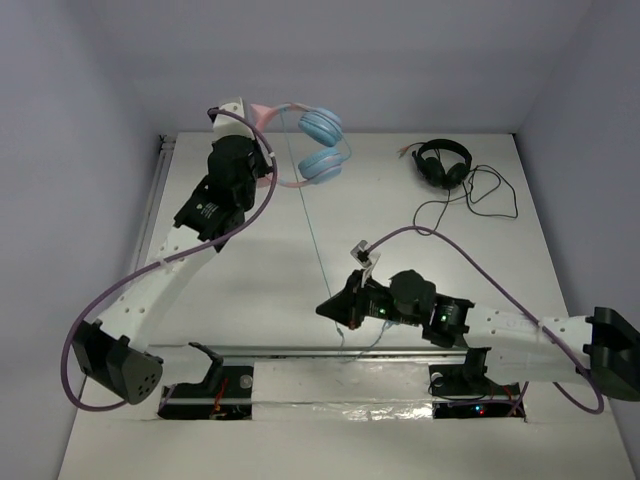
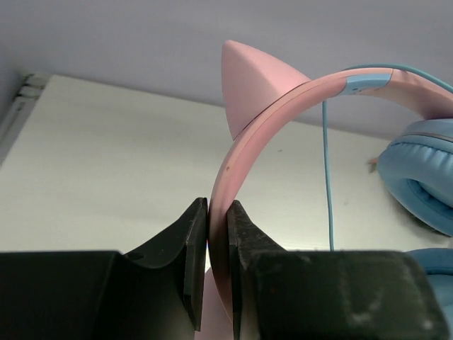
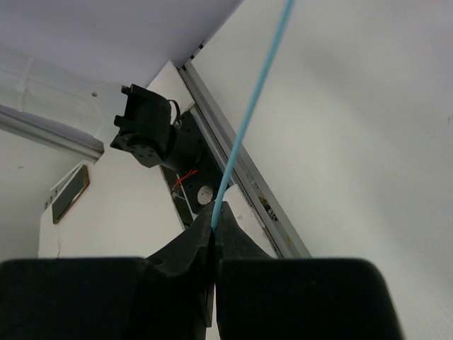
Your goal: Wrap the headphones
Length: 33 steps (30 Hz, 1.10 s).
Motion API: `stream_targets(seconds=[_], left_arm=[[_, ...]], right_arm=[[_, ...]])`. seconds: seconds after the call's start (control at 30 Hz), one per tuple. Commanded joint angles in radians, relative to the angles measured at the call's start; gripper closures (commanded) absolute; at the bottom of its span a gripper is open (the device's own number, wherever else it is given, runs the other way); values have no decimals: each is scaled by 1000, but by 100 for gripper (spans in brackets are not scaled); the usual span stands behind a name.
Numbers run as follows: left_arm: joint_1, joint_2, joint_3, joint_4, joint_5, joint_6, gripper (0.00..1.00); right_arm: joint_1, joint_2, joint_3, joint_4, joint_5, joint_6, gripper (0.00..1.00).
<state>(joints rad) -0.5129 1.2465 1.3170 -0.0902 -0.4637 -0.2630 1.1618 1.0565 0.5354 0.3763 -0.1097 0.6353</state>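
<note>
Two claws are at work. The left claw (image 2: 217, 212) is clenched on the pink headband (image 2: 283, 106), its two pads pressed flat against either face of the band. The right claw (image 3: 214, 216) is pinched shut on the thin light-blue cable (image 3: 251, 113), which leaves its fingertips as one taut straight line.

The headphones (image 1: 318, 145) are above the far side of the surface (image 1: 250, 260), just beyond the left claw's tips and well apart from the right claw. They have two round light-blue ear cups (image 1: 322, 164), one beyond the other, joined by the pink band. One pointed pink cat ear (image 2: 251, 85) stands on the band just above the left claw's grip; a second cannot be made out. A blue strip runs along the band's top, and the cable crosses over it there.

From the headphones the single cable runs through the air to the right claw, near the metal rail (image 3: 241, 177) at the near edge.

There are two sets of headphones in all: the black headphones (image 1: 443, 162) lie far off to the right claw's far right, with a loose black cable (image 1: 490, 195) looped beside them.

In the left wrist view the claw's body hides the band below the pads, and the cups are cut off at the picture's right edge. The cable's free end past the right claw is too thin to follow.
</note>
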Motion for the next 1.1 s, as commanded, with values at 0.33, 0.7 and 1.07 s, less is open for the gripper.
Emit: stream_targets(seconds=[0.33,0.7,1.07], left_arm=[[-62,34,-108,-19,-266,171,100],[-279,74,-205,-223,-222,130,100],[-323,-174,-351,-298,13,71,100]], right_arm=[[76,-78,348,-526,242,-114,100],[76,82,712,-827,412,-287,100],[-48,102,738,-863,571,-375,100]])
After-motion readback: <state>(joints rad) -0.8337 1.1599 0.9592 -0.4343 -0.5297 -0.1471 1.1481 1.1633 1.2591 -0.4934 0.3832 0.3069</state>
